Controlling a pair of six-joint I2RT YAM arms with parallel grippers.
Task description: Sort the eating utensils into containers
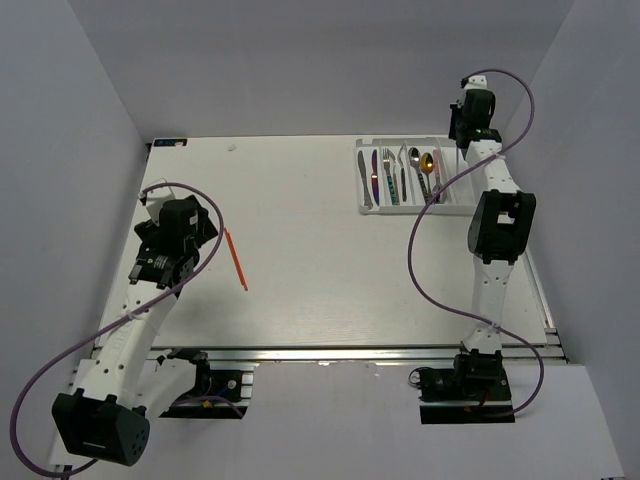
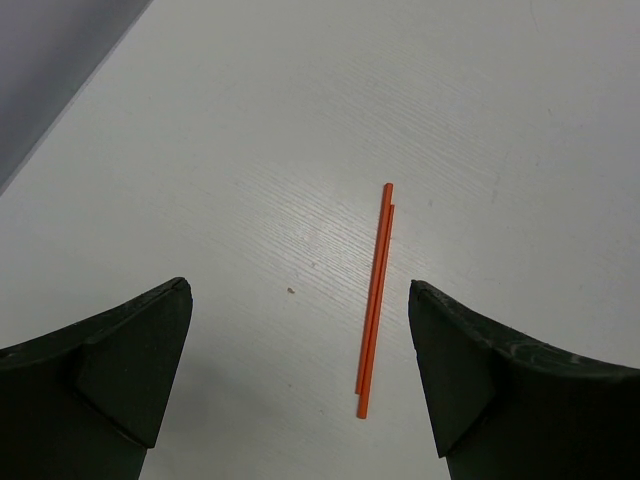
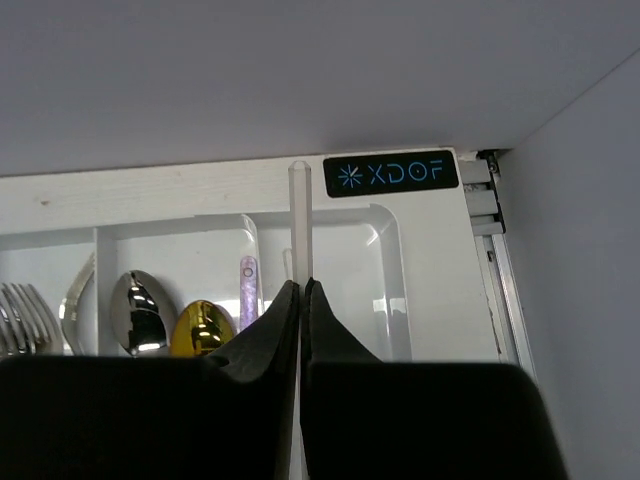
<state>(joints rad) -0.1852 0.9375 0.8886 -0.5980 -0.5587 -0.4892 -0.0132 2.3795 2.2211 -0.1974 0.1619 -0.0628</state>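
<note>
black fingers of the right gripper (image 3: 302, 300) are pinched together on a pale chopstick (image 3: 298, 210), held upright over the right end of the white cutlery tray (image 3: 392, 290). beside it, one compartment holds a gold spoon (image 3: 203, 328), a silver spoon (image 3: 140, 310) and a purple handle (image 3: 248, 288). well apart, two orange-red chopsticks (image 2: 375, 300) lie side by side on the white table (image 2: 470, 120), between the widely spread fingers of the left gripper (image 2: 300, 290), untouched.

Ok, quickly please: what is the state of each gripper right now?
Left gripper: open, empty, over the orange chopsticks.
Right gripper: closed on a pale chopstick, above the tray.
</note>
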